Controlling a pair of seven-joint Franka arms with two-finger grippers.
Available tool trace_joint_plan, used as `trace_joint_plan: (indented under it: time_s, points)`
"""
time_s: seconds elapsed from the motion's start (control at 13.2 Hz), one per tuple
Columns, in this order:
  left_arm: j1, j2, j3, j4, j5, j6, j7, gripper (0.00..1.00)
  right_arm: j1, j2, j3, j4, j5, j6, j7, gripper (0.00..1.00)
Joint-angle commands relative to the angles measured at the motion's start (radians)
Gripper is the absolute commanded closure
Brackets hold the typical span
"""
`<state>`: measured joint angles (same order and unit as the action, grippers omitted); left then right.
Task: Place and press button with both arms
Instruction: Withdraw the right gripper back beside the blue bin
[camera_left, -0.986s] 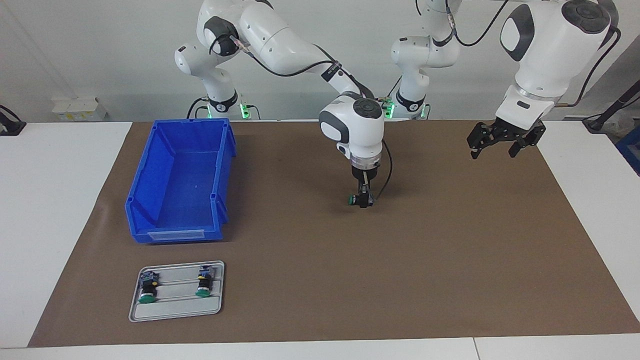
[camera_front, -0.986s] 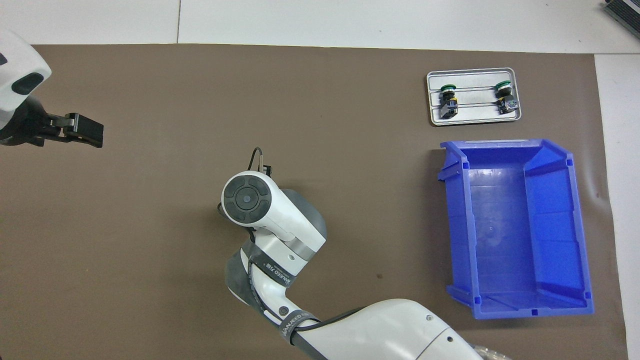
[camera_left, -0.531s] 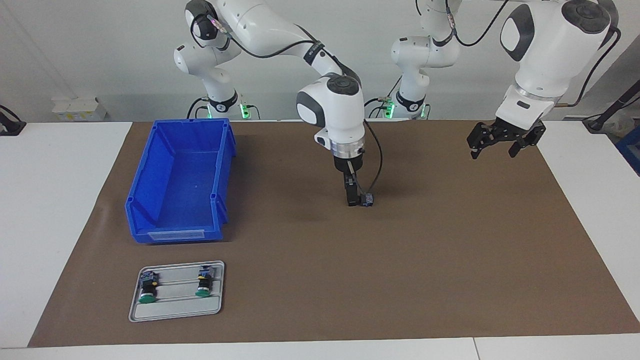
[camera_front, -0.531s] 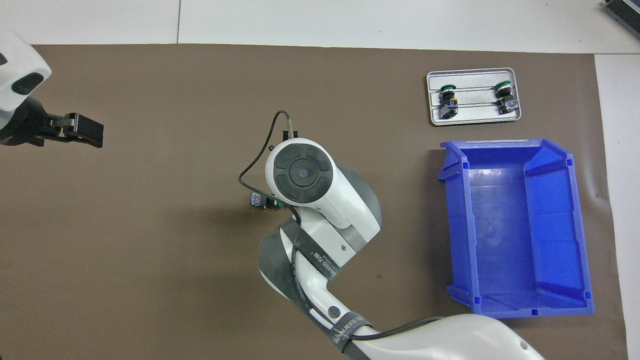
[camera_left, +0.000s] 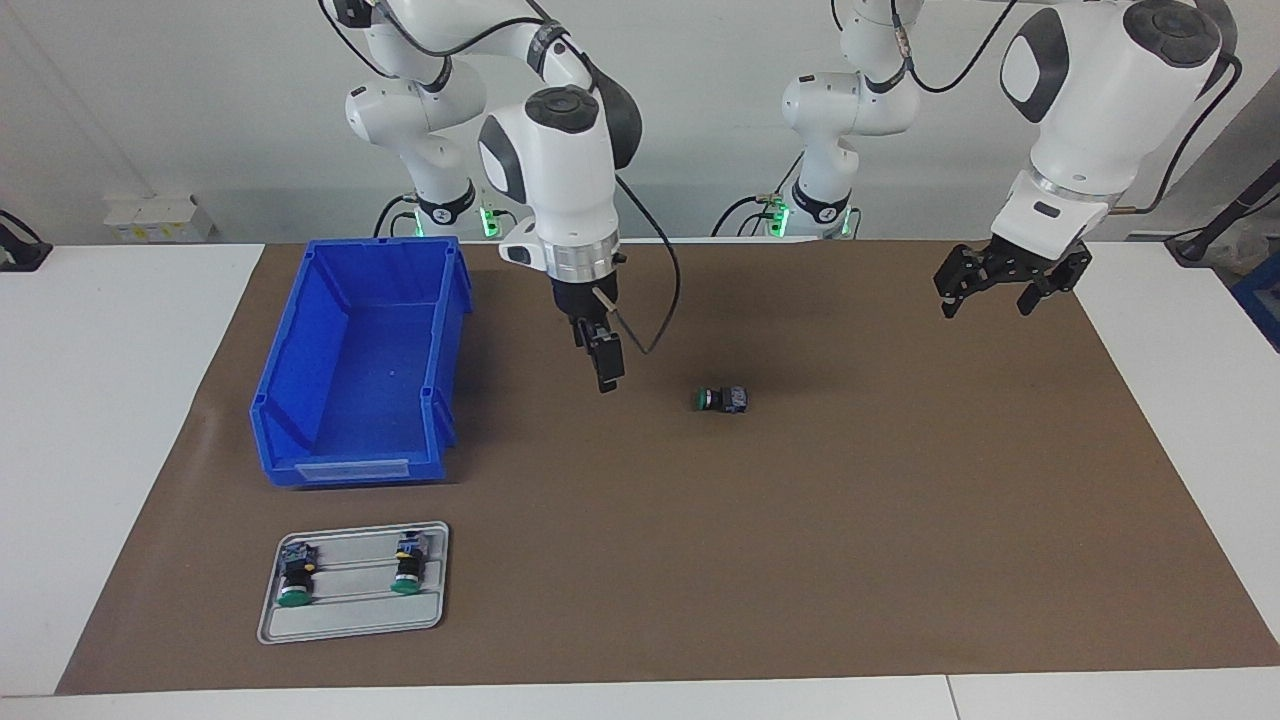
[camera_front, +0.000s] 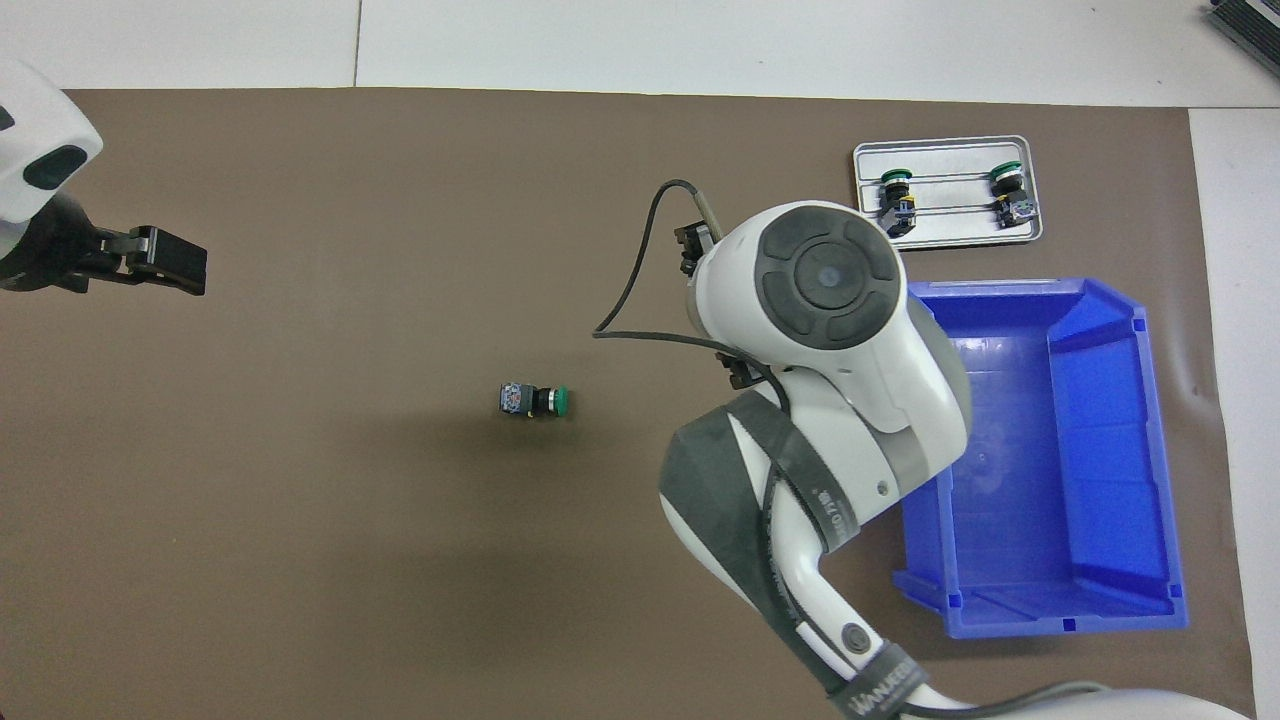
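One brown paper mat (camera_left: 900, 520) is covering the table, carrying one deep blue plastic bin (camera_left: 360, 365). Two white jointed arms are hanging above the mat: the right gripper (camera_left: 603, 362), empty with jaws apart, beside the bin; the left gripper (camera_left: 1010, 283), open and waiting, well apart from it. One grey tray (camera_left: 352, 620) near the bin is holding two green-capped buttons (camera_left: 295, 580). A third green-capped button (camera_left: 722, 400) is lying sideways mid-mat.
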<state>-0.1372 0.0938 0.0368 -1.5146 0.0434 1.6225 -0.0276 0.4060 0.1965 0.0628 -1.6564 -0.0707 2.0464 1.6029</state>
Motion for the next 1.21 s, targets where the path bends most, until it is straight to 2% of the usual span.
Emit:
trace_joint_plan:
  time_s: [0.0, 0.46, 0.61, 0.91, 1.14]
  points:
    - [0.004, -0.029, -0.003, -0.033, 0.018, -0.001, -0.003, 0.0, -0.088, -0.141, 0.009, -0.127, 0.052, -0.029, -0.252, 0.0]
    - [0.001, -0.029, -0.003, -0.033, 0.018, -0.003, -0.005, 0.0, -0.257, -0.23, -0.004, -0.1, 0.052, -0.198, -1.013, 0.0]
    - [-0.002, -0.032, -0.006, -0.032, 0.018, 0.003, -0.018, 0.0, -0.306, -0.221, -0.006, -0.036, 0.046, -0.264, -1.24, 0.0]
    - [-0.064, -0.036, -0.02, -0.042, 0.013, 0.042, 0.012, 0.0, -0.365, -0.213, -0.004, 0.075, 0.034, -0.394, -1.42, 0.0]
    - [-0.087, -0.054, -0.029, -0.087, -0.031, 0.06, 0.194, 0.0, -0.381, -0.204, -0.005, 0.078, 0.037, -0.411, -1.488, 0.0]
